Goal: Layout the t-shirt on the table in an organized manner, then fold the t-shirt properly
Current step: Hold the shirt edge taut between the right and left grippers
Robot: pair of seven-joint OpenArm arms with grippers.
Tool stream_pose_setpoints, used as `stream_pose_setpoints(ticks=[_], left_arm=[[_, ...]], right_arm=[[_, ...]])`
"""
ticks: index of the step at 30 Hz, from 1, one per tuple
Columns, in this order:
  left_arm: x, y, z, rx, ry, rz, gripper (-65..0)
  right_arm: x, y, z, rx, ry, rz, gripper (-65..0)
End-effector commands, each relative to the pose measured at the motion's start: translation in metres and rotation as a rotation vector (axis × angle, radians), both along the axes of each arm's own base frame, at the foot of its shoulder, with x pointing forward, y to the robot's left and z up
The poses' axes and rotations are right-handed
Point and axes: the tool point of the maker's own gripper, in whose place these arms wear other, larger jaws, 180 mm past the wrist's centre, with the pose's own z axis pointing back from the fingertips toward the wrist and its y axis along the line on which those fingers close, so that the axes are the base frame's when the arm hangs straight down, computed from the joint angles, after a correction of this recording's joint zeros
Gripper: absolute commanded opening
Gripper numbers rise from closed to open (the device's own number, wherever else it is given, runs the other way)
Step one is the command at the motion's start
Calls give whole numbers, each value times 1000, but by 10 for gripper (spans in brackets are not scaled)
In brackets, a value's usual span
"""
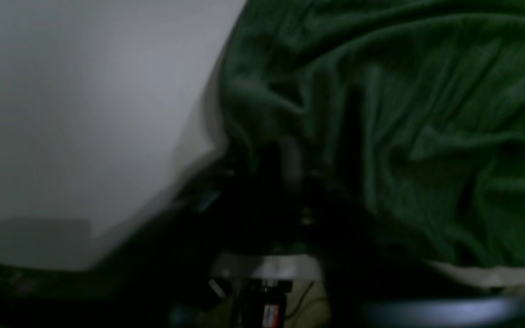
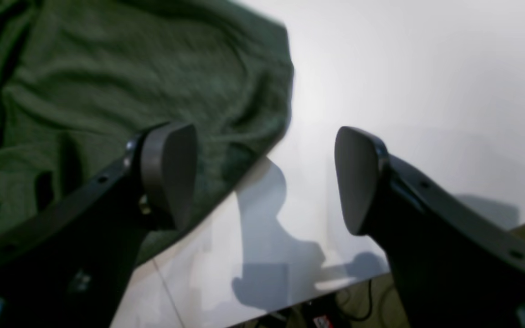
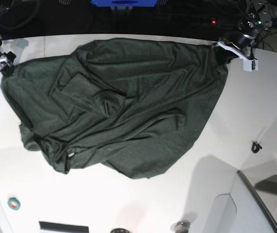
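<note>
In the base view the right claw (image 3: 2,62) sits at the far-left corner of the worktop (image 3: 254,111), just at the left edge of the dark green t-shirt (image 3: 128,111). The right wrist view shows this claw (image 2: 265,177) with its two black fingers spread wide and nothing between them; the left pad (image 2: 169,173) hangs over the t-shirt (image 2: 107,91), while the other is over bare white worktop (image 2: 426,68), where the fingers throw grey shadows. A thin seam line crosses the worktop near the bottom of that view.

The t-shirt lies crumpled and spread across the far middle of the worktop, reaching from the far-left corner almost to the far-right one, with deep folds bunched at its centre and a rounded lower edge pointing toward the near side. Near the left near edge lies a small teal roll of tape (image 3: 14,203).

At the far right, the left claw (image 3: 224,52) meets the t-shirt's far-right corner. The left wrist view is dark and blurred: wrinkled t-shirt (image 1: 404,114) fills its right side, white worktop (image 1: 84,114) its left. The fingers themselves are lost in shadow there; the claw is pressed together, and whether it pinches the cloth cannot be told.
</note>
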Motion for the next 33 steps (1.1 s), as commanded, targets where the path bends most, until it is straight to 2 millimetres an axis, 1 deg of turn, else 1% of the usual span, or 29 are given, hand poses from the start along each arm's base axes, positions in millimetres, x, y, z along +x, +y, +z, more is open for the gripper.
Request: stream_pose_setpoints(ticks=[1, 3, 4, 5, 7, 11, 14, 17, 20, 24, 27, 28, 30, 33], left_arm=[[-8, 1, -3, 15, 40, -24, -650], [-7, 2, -2, 20, 39, -23, -650], [-7, 2, -2, 21, 40, -24, -650], [-7, 4, -2, 28, 43, -28, -650], [-7, 5, -2, 28, 43, -28, -650], [-8, 8, 0, 35, 42, -30, -650], [-3, 11, 8, 58, 21, -42, -650], [4, 12, 17, 79, -5, -53, -650], [8, 11, 22, 87, -18, -57, -650], [8, 12, 22, 85, -19, -56, -650], [8, 11, 22, 87, -18, -57, -650], [8, 11, 22, 87, -18, -57, -650], [8, 12, 22, 89, -17, -58, -650], [7, 12, 22, 89, -16, -58, -650]], right_arm=[[9, -9, 9, -19, -43, -7, -222], [8, -4, 0, 9, -29, -14, -222], [8, -5, -1, 14, -27, -16, -222], [8, -9, 0, 4, -26, -14, -222], [8, -10, 1, 2, -27, -2, -224], [12, 0, 5, 4, -53, 81, -225], [11, 7, 2, 25, -30, 111, -225], [16, 4, 9, 5, -39, 120, -225], [18, 0, 15, -14, -51, 111, -225], [18, -1, 14, -11, -49, 108, -225], [24, -1, 16, -12, -62, 106, -225], [22, -2, 12, -3, -53, 91, -225], [21, -12, 7, 5, -29, 46, -225], [16, -15, -6, 36, 3, 33, -225]])
